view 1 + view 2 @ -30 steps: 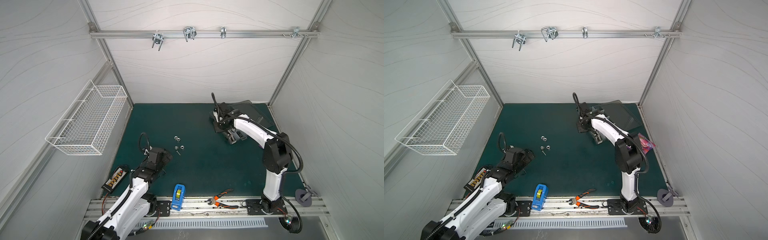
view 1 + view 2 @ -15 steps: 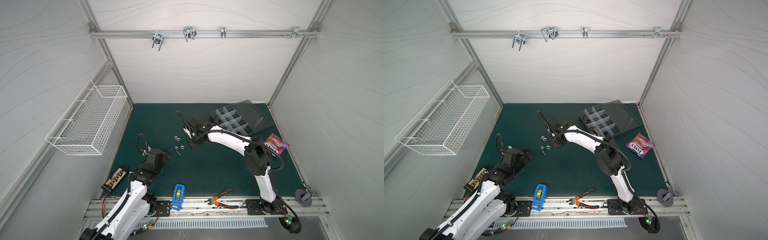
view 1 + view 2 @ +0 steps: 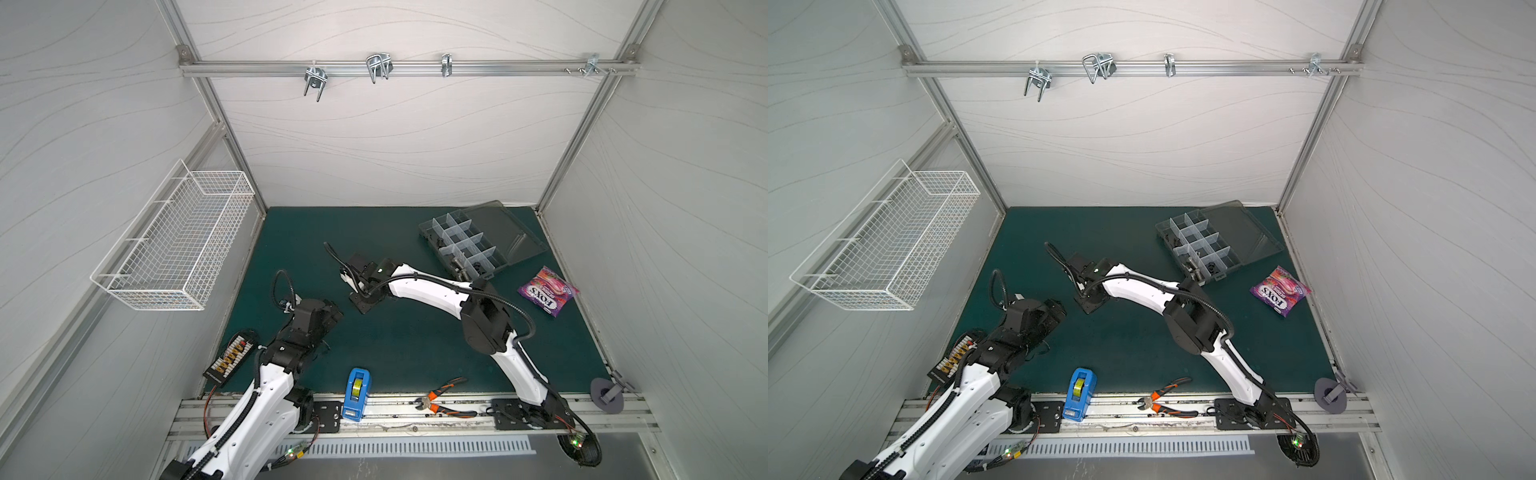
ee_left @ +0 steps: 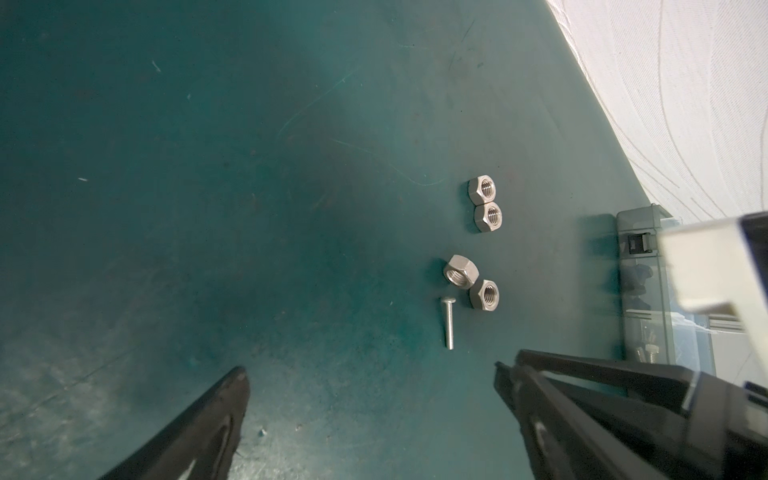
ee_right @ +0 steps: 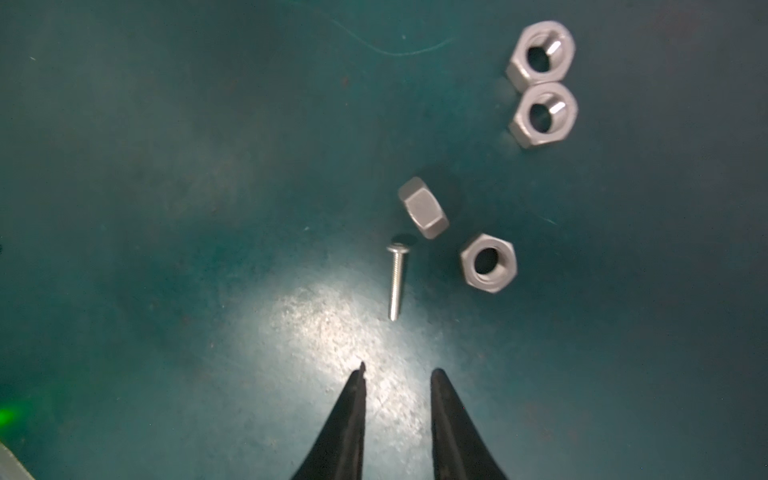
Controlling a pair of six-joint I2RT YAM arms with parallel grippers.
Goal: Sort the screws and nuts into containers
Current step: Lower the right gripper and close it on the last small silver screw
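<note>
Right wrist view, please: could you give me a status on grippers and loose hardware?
Right gripper narrowly open, empty, short of thin screw. Left gripper wide open, empty. Four nuts loose nearby. Nothing blocking.

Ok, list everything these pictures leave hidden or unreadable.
- Loose nuts and thin screw: hidden in both top views beneath the right arm; only the wrist views show them.
- Organizer box contents: too small to identify in both top views; the nearest compartments are partly covered by the right arm.
- Left claw: its fingers are cut off by the edge of the left wrist view.
- Tipped nut: its hole faces away in the right wrist view.
</note>
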